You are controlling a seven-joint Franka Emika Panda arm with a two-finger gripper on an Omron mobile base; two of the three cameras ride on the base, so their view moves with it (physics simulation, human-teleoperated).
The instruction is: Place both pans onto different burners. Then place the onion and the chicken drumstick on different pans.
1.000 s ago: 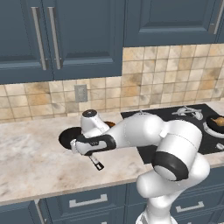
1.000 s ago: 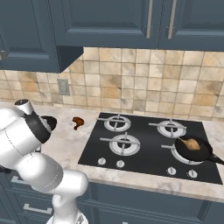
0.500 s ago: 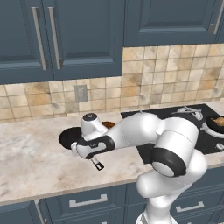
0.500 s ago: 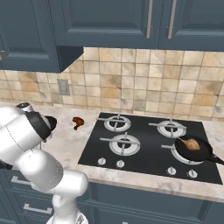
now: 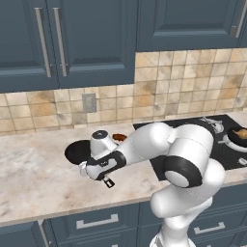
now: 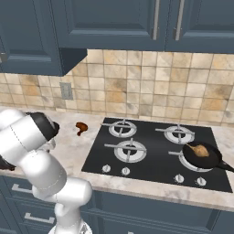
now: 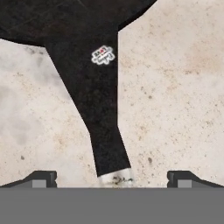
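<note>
One black pan point(image 5: 76, 151) lies on the marble counter left of the cooktop point(image 6: 151, 167), its long handle point(image 7: 101, 105) running toward me and ending in a black tip point(image 7: 115, 178) with a hole. My gripper point(image 7: 111, 179) hovers open just above that handle end, a fingertip on each side and not touching. From the left base camera the gripper point(image 5: 99, 173) is bent low over the handle. The second pan point(image 6: 204, 156) sits on the front right burner with the onion point(image 6: 198, 149) inside it. The chicken drumstick point(image 6: 81, 128) lies on the counter by the cooktop's left edge.
Three burners are bare: front left point(image 6: 129, 150), back left point(image 6: 121, 128) and back right point(image 6: 178, 133). A tiled wall with an outlet point(image 5: 89, 102) stands behind the counter, and blue cabinets hang above. The counter's front edge is close to the handle tip.
My hand has sunk lower over the pan handle and the elbow has swung up. Jaws stayed open. Pans, onion and drumstick have not moved.
</note>
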